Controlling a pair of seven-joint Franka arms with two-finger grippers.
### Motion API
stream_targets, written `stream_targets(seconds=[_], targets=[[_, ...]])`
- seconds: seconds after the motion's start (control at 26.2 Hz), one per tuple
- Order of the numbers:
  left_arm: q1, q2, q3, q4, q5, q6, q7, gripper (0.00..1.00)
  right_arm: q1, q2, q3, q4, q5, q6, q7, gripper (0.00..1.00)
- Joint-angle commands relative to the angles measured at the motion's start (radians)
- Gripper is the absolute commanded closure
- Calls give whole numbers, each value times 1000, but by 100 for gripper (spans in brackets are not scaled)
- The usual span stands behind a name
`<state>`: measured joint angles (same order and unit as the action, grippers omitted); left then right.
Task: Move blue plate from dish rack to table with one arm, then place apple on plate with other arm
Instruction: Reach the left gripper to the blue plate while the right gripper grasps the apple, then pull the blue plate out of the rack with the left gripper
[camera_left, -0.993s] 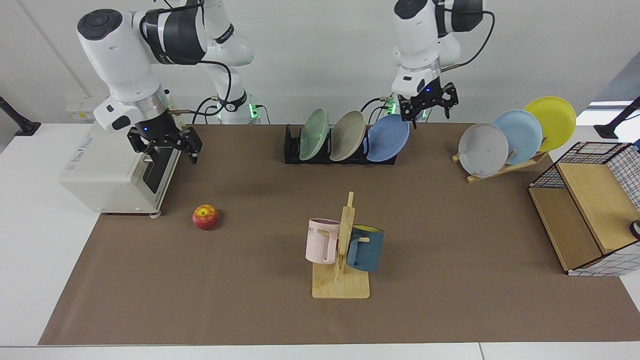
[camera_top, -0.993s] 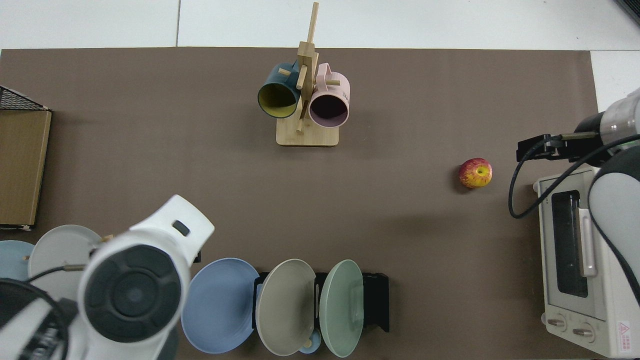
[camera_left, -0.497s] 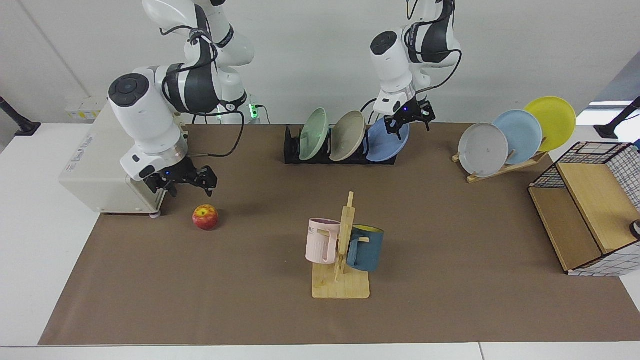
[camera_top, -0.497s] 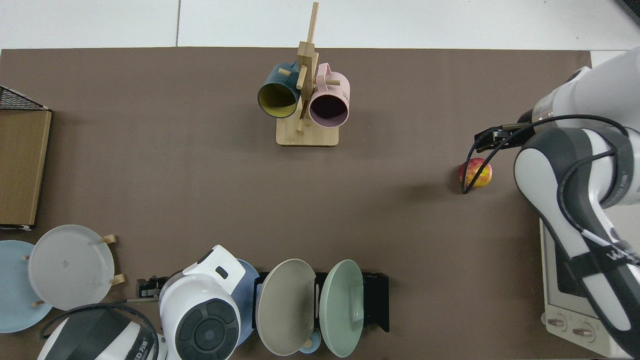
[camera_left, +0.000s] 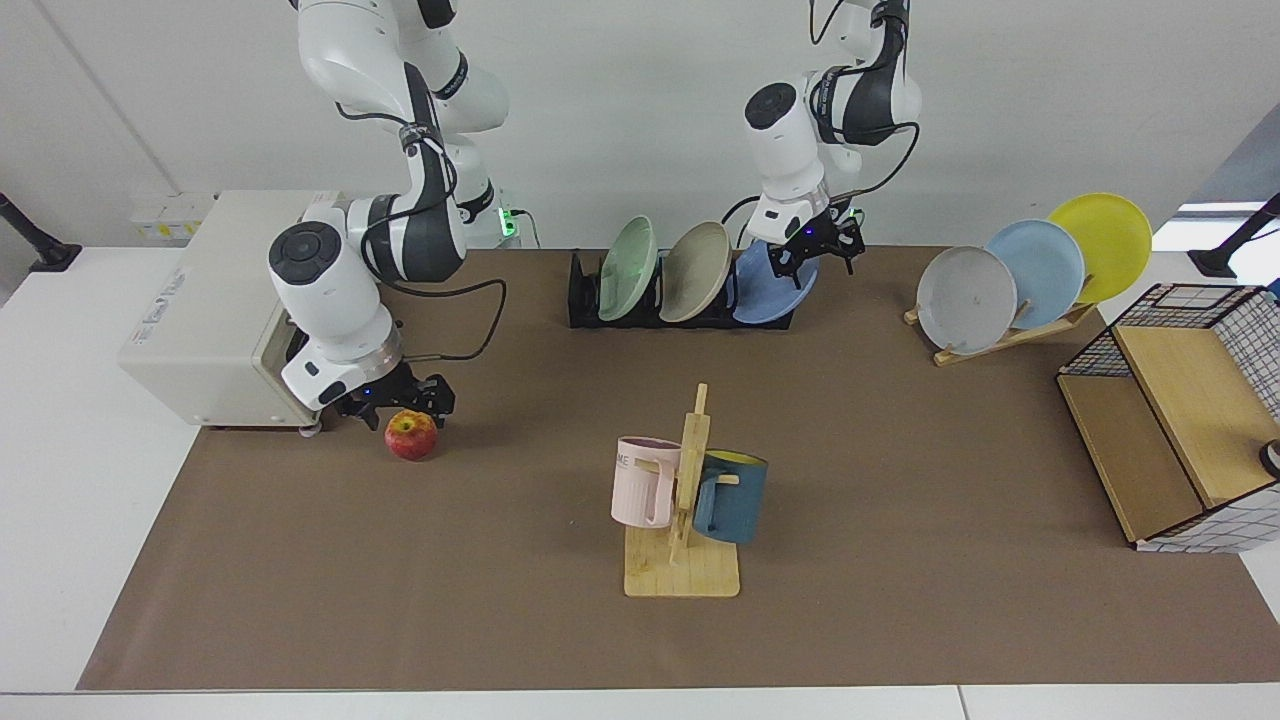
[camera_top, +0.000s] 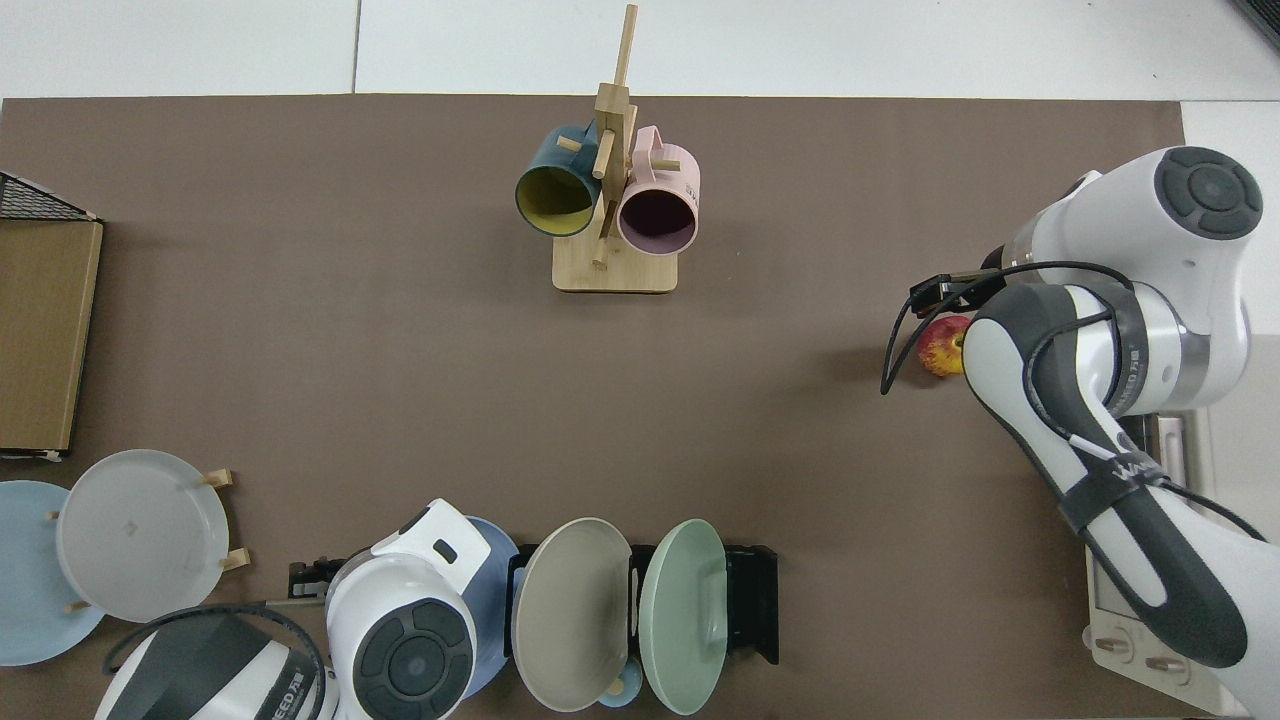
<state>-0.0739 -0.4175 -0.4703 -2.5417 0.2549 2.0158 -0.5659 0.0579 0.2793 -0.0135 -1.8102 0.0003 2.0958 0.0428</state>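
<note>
From above we see only a blue sliver of the blue plate (camera_top: 497, 560); the left arm's wrist covers the rest, and the left gripper (camera_left: 818, 248) with it. The right arm hides a small part of the apple (camera_top: 939, 347) in that view. Both grippers are open, and whether the right gripper (camera_left: 397, 399) touches the apple is unclear.

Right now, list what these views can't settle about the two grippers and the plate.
- Left gripper at the blue plate: facing view too small to show a grip; top view, arm covers it.
- Right gripper at the apple: contact unclear; top view, arm covers part of it.
</note>
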Motion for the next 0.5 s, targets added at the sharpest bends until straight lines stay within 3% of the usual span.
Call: stream_targets(seconds=[0.0,0.08,0.19,0.31,0.46], targets=[[-11,-6,1,-25,-43,11,-2,51,-21,0,6,-47,-23,38,8,0],[-9,-4,1,-20,-57,1,1,70,-23,15,6,-47,-23,39,8,0],[-9,-4,1,-15,-57,0,4,78,-24,29,6,-52,-25,39,6,0],[-9,-4,1,-6,-57,-6,6,100,-24,38,4,-63,-25,50,3,0],[-4,-4,1,70,-57,-127,27,100,-26,49,4,-104,-25,116,3,0]])
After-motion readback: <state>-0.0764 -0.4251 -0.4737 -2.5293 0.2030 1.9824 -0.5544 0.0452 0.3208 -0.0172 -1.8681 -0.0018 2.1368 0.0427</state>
